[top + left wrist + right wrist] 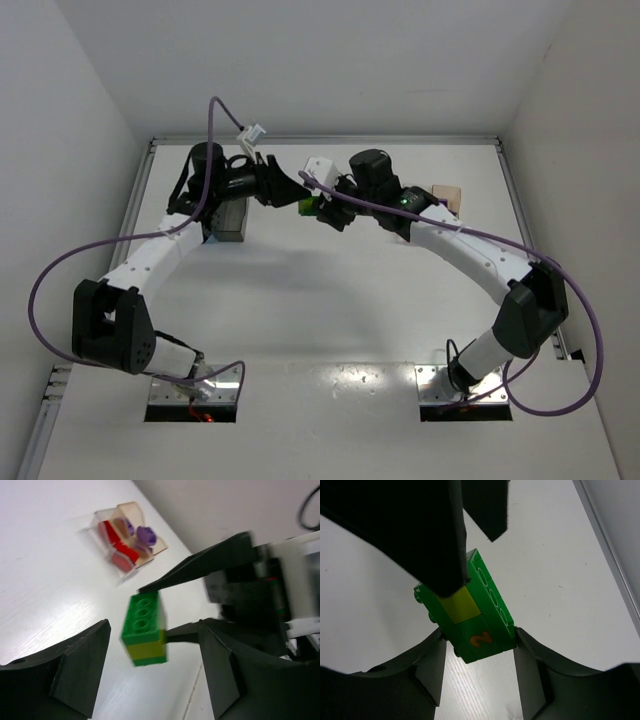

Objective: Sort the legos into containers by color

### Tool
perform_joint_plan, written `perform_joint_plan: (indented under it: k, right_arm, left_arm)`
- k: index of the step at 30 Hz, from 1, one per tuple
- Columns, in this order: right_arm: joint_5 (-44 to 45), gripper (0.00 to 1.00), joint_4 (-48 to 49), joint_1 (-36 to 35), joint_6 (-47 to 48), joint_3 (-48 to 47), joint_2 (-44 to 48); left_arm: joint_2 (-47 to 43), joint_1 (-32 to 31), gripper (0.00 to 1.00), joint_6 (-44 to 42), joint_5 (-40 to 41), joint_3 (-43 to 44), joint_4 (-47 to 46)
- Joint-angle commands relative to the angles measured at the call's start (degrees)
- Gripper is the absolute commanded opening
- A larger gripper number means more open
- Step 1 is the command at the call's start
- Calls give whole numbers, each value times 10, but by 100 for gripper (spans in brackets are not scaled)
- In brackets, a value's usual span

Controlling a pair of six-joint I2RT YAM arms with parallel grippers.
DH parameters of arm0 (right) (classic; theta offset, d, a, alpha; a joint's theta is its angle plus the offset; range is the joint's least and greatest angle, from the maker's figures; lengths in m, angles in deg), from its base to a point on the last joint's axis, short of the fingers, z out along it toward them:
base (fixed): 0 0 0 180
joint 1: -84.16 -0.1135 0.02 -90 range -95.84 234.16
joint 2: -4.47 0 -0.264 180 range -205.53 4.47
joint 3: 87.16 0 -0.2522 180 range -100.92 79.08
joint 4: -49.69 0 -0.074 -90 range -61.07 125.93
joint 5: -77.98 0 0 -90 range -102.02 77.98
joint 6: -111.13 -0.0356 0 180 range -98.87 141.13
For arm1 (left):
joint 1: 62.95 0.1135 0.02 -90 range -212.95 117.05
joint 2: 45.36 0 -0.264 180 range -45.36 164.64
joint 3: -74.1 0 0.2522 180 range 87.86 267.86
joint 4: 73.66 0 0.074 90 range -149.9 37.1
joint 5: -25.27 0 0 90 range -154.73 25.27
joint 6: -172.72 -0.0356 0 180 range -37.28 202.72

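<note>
A green lego clump with a yellow layer [470, 615] hangs above the table between the two arms at the back [308, 207]. My right gripper [479, 632] is shut on the clump, with both fingers against its sides. My left gripper [152, 625] is open and straddles the same clump [145, 630] without touching it. In the left wrist view a clear bin [102, 517] holds red legos [120, 550]. A tan bin [131, 507] beside it holds purple legos [145, 534]. A dark grey bin [230, 218] sits under my left arm.
The tan bin [447, 197] shows at the back right behind my right arm. The table's raised metal edges [520, 200] run along the back and sides. Purple cables loop off both arms. A bit of a light blue bin shows beside the grey bin.
</note>
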Motion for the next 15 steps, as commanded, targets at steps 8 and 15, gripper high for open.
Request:
perform_joint_plan:
  k: [8, 15]
  right_arm:
    - [29, 18, 15, 6, -27, -23, -1]
    - [29, 18, 15, 6, -27, -15, 5]
  left_arm:
    - [1, 13, 70, 9, -34, -57, -24]
    - [1, 19, 69, 94, -98, -88, -149]
